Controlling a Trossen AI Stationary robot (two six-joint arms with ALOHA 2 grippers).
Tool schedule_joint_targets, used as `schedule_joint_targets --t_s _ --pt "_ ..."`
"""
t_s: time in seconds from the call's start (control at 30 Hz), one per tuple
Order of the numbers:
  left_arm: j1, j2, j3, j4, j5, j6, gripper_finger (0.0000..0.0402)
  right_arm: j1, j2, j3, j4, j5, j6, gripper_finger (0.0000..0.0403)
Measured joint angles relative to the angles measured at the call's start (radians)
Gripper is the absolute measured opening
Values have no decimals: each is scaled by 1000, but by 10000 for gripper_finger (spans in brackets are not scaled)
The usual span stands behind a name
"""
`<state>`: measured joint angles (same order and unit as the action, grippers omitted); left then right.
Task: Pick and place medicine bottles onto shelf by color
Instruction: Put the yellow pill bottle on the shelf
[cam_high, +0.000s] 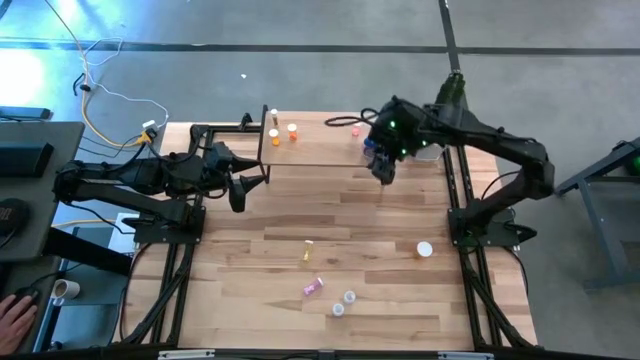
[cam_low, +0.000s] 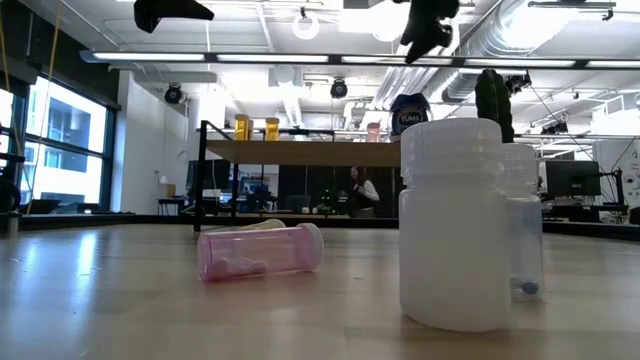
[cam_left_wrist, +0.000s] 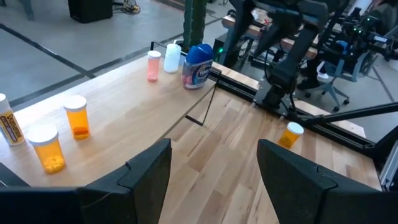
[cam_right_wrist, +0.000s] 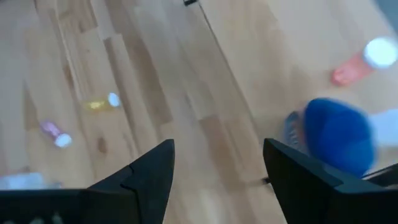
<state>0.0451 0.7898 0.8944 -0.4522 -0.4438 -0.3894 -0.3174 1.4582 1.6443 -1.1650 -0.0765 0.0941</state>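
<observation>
The shelf (cam_high: 312, 150) stands at the table's far edge. On it stand two orange bottles (cam_left_wrist: 77, 116) (cam_left_wrist: 46, 147), a labelled yellowish one (cam_left_wrist: 9, 127), a pink one (cam_left_wrist: 153, 65), a white one (cam_left_wrist: 172, 58) and the blue jar (cam_left_wrist: 198, 65). On the table lie a yellow bottle (cam_high: 308, 250) and a pink one (cam_high: 314, 287); two clear ones (cam_high: 344, 303) and an orange one (cam_high: 425, 249) stand. My left gripper (cam_high: 238, 185) hovers open off the shelf's left end. My right gripper (cam_high: 385, 172) hangs open beside the blue jar (cam_right_wrist: 339, 140), touching nothing.
Black frame rails (cam_high: 465, 215) run along both table sides. In the low view a white bottle (cam_low: 452, 225) stands close to the camera, a pink one (cam_low: 260, 250) lies on its side, and a cactus (cam_low: 492, 100) shows behind. Bare wood lies mid-table (cam_high: 330, 215).
</observation>
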Motion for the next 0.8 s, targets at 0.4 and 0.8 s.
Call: schedule_joint_targets --t_s 0.4,0.8 --pt "-1 40 0 1 46 -52 227 250 -85 -154 21 226 416 236" --pt "-2 183 0 1 214 -53 227 513 -84 -154 -189 469 898 236"
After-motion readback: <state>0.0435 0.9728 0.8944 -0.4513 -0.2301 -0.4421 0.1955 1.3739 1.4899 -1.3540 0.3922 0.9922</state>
